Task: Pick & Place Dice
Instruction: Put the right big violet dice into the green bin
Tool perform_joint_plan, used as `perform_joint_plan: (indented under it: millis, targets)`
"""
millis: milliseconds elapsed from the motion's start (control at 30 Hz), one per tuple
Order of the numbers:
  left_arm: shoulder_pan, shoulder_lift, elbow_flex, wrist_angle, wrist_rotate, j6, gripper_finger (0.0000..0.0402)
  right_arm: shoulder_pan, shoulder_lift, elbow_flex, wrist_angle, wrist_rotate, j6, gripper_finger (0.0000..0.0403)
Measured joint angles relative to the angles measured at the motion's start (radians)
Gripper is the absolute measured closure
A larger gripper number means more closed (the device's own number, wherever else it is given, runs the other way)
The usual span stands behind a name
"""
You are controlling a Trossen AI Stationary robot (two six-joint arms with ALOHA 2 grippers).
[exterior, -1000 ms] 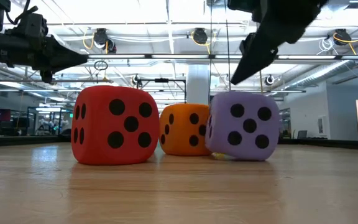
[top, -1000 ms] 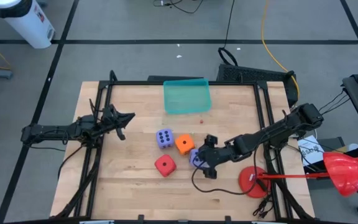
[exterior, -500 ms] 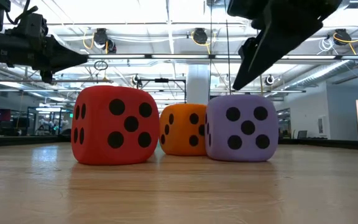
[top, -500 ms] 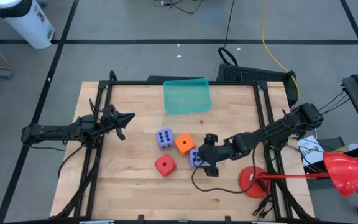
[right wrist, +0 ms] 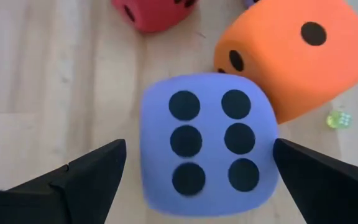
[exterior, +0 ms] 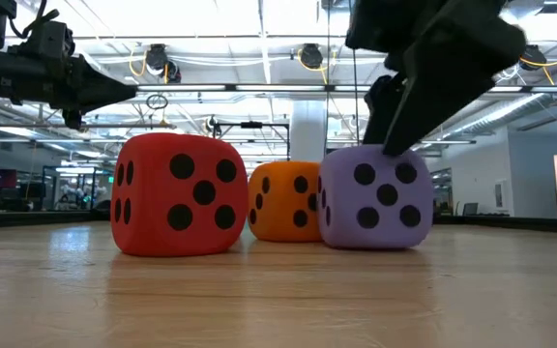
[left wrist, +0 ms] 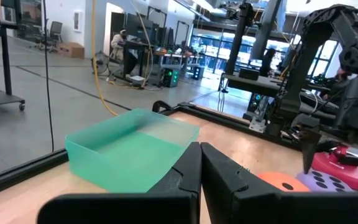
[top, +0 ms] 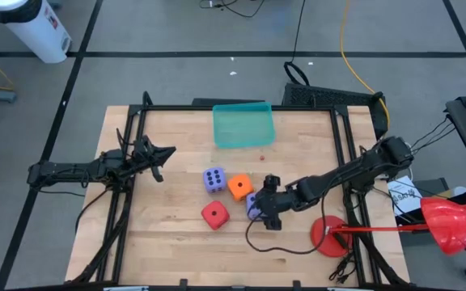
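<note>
Straddling the purple die (right wrist: 207,146) with wide-open fingers, the right gripper (right wrist: 197,171) is risking bumping the touching orange die (right wrist: 291,56).

High view: overhead, straight down, far; whole desk (top: 176,250) and both arms. Low view: at desk height, level, close on red die (exterior: 175,194), orange die (exterior: 284,201), purple die (exterior: 375,198); room behind. Left wrist view: looks across desk to green tray (left wrist: 129,148); dice at far edge. Right wrist view: straight down, very near the purple die (right wrist: 205,143). All four share the dice cluster.
</note>
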Motion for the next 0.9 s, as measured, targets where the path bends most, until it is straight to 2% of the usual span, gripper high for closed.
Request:
perform_joint_plan:
  millis: [133, 333, 533, 700, 900]
  targets:
    - [0.000, 0.000, 0.000, -0.001, 0.000, 0.000, 0.0392, -0.023, 0.029, 0.001, 0.000, 0.027, 0.009, 0.0003]
    - [0.000, 0.000, 0.000, -0.001, 0.000, 0.000, 0.0392, -0.034, 0.032, 0.002, 0.002, -0.015, 0.007, 0.0003]
    - [0.000, 0.000, 0.000, -0.009, 0.001, 0.000, 0.0392, 0.034, 0.012, -0.001, 0.056, -0.047, 0.022, 0.0003]
    - [0.000, 0.000, 0.000, -0.024, 0.000, 0.000, 0.0392, 0.086, -0.018, -0.005, 0.091, 0.016, -0.029, 0.0003]
    - [0.000, 0.000, 0.000, -0.023, 0.000, -0.004, 0.0392, 0.092, -0.025, -0.004, 0.094, 0.061, -0.027, 0.0003]
